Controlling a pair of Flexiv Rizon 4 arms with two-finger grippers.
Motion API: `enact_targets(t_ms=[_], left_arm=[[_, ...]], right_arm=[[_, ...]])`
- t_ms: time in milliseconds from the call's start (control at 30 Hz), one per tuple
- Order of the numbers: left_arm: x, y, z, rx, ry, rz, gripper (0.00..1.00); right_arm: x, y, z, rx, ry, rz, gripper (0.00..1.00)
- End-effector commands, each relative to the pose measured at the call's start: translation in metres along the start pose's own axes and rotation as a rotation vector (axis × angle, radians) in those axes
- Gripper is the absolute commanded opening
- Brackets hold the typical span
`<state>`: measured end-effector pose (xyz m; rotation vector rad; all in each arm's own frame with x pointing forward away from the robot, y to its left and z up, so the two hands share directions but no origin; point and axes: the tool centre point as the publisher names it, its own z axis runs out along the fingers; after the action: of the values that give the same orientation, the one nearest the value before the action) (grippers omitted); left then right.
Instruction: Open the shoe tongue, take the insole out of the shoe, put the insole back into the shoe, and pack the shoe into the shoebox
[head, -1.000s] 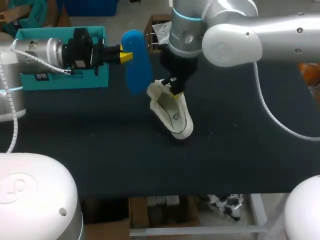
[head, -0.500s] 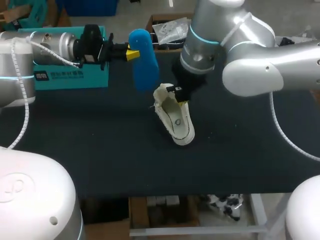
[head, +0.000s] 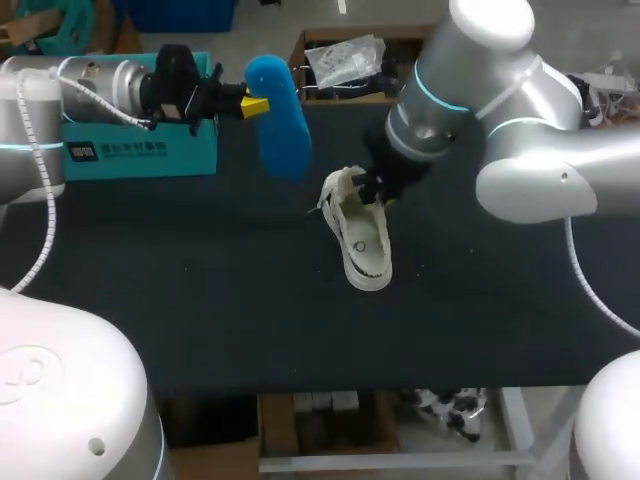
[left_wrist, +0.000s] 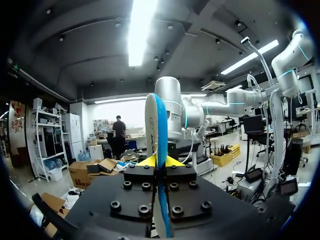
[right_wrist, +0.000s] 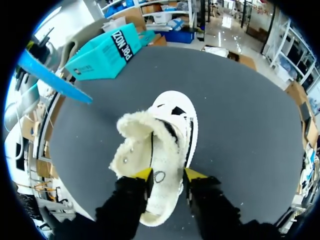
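Left gripper (head: 250, 105), clenched on the insole (head: 278, 118) above the worktop's (head: 200, 300) far edge, and right gripper (right_wrist: 169, 175), letting go of the shoe (head: 362, 238) mid-worktop, indicate removal complete; reinsertion appears next, requiring alignment with the opening.

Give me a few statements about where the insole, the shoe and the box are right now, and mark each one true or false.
1. The left gripper is shut on the blue insole. True.
2. The insole lies inside the shoe. False: it is held in the air, out of the shoe.
3. The right gripper has its fingers on both sides of part of the white shoe. True.
4. The shoe is packed in the teal box. False: it sits on the black table, apart from the box.
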<state>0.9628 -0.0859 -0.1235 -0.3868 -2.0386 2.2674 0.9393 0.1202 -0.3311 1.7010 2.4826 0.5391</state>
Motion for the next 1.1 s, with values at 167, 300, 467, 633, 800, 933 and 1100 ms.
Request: enact_targets(t_ms=[167,300,467,633,800,933,1100], left_arm=[[0.021,-0.012,0.012,-0.02,-0.016,-0.073,0.0],[0.047,-0.015,0.026,-0.079,-0.035,-0.083,0.0],[0.078,-0.014,0.046,-0.113,-0.058,-0.108,0.0],[0.107,-0.011,0.056,-0.091,-0.085,-0.169,0.0],[0.132,-0.002,0.065,-0.078,-0.123,-0.215,0.0],[0.149,-0.001,0.072,-0.071,-0.152,-0.229,0.0],[0.165,-0.003,0.076,-0.06,-0.167,-0.236,0.0]], right_arm=[[-0.009,-0.011,-0.018,-0.082,-0.003,-0.023,1.0],[-0.009,-0.011,-0.018,-0.082,-0.003,-0.023,1.0],[-0.009,-0.011,-0.018,-0.082,-0.003,-0.023,1.0],[-0.009,-0.011,-0.018,-0.082,-0.003,-0.023,1.0],[-0.009,-0.011,-0.018,-0.082,-0.003,-0.023,1.0],[-0.009,-0.014,-0.021,-0.087,0.015,-0.014,1.0],[-0.013,-0.033,-0.041,-0.14,0.151,0.081,1.0]])
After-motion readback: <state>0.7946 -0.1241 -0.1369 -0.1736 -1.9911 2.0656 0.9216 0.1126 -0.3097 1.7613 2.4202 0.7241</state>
